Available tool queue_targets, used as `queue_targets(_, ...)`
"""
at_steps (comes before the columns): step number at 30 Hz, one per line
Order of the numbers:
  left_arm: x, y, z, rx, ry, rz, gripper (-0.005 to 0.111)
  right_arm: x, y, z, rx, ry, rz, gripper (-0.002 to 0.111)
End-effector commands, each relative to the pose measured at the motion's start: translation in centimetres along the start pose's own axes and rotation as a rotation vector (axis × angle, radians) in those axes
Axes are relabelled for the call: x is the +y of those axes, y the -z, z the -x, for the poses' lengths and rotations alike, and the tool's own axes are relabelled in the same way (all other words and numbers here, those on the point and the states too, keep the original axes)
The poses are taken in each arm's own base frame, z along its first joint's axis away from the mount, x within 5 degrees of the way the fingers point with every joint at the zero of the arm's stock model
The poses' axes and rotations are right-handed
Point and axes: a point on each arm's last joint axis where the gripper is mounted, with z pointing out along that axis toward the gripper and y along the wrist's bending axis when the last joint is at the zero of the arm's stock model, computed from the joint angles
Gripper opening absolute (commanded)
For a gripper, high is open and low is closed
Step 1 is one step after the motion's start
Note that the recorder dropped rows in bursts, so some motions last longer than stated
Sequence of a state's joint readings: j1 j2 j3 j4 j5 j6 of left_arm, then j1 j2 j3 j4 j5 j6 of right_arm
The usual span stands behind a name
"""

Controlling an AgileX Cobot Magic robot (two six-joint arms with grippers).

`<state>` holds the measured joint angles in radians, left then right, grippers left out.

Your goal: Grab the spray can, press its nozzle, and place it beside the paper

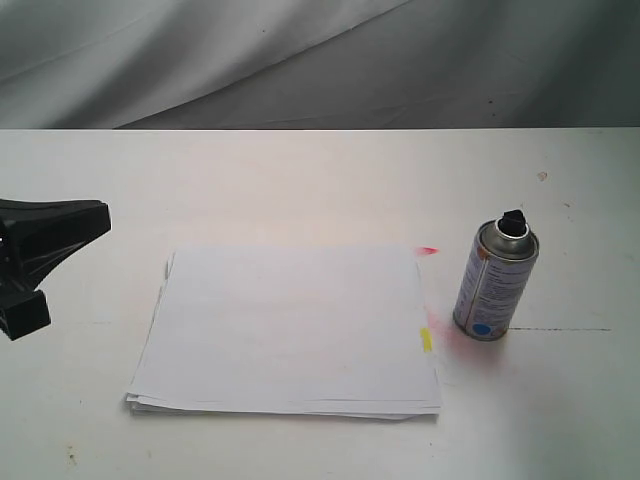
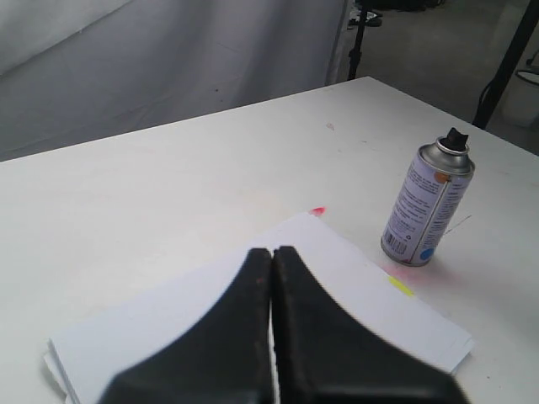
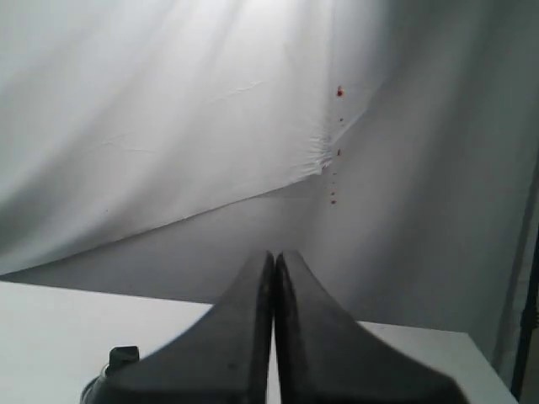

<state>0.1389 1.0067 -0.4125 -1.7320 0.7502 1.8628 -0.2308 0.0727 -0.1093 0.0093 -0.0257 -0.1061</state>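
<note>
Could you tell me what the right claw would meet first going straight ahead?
The right claw looks clear of the spray can; likely only the backdrop cloth lies ahead, though depth is unclear.

Silver spray can, black nozzle, upright just beside white paper.

Ext. cam: we look from the front, raised and tilted down across the table toward the grey cloth at the back. It's mid range, w/ the whole paper and spray can in frame.

L wrist cam: we sit at the paper's left side, left gripper in the foreground, facing obliquely across to the can, closer than ext. Both share paper, can, table and cloth.

R wrist cam: we aim nearly level past the right gripper at the cloth. Only the cloth, the can's top and a table strip overlap w/ the others.
</note>
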Motion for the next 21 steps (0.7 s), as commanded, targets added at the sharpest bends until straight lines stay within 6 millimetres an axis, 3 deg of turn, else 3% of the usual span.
queue_targets(1,-0.1,0.1,0.0,-0.01,0.006,0.0,0.0,-0.2,0.6,-0.2,0.002,0.012,-0.038,0.0)
queue_targets(12,-0.1,0.1,0.0,-0.01,0.006,0.0,0.0,0.2,0.7,-4.0,0.143,0.006,-0.023,0.0)
queue_targets(21,-0.1,0.1,0.0,-0.01,0.006,0.0,0.0,0.2,0.7,-4.3,0.161,0.005,-0.022,0.0)
